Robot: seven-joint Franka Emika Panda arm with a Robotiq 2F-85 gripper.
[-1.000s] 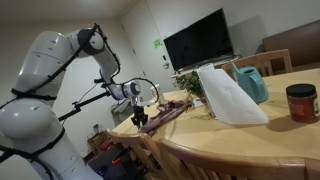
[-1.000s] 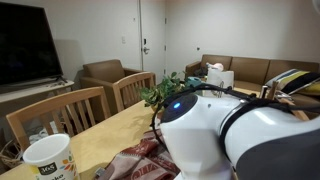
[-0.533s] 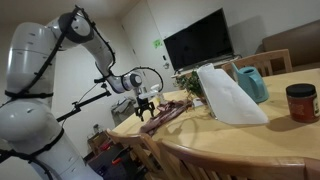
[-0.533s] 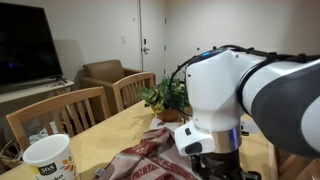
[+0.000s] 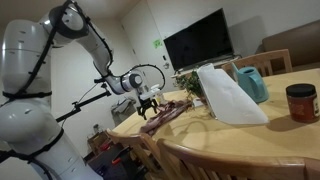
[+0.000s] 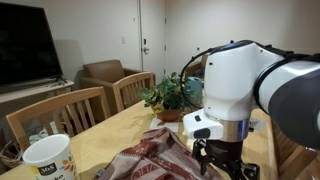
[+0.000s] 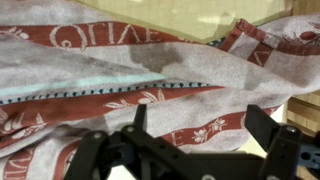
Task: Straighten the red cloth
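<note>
The red cloth (image 7: 150, 70) fills the wrist view, dark red bands with pale patterns and greyish stripes, still wrinkled and folded. In both exterior views it lies on the wooden table's end (image 5: 170, 112) (image 6: 150, 158). My gripper (image 7: 200, 118) hangs just above it, open, with nothing between its fingers (image 7: 268, 125). In an exterior view the gripper (image 5: 149, 104) sits over the cloth's near end; from the opposite side the gripper (image 6: 222, 160) shows below the white wrist.
A large white sheet-like object (image 5: 228, 95), a teal pitcher (image 5: 252, 83) and a black-lidded jar (image 5: 301, 102) stand on the table (image 5: 260, 135). A potted plant (image 6: 172, 95) and a white mug (image 6: 48, 160) are near the cloth. Wooden chairs (image 6: 60, 115) line the table.
My gripper has opened, let go of the cloth and risen slightly above it. The arm has swung upward and back.
</note>
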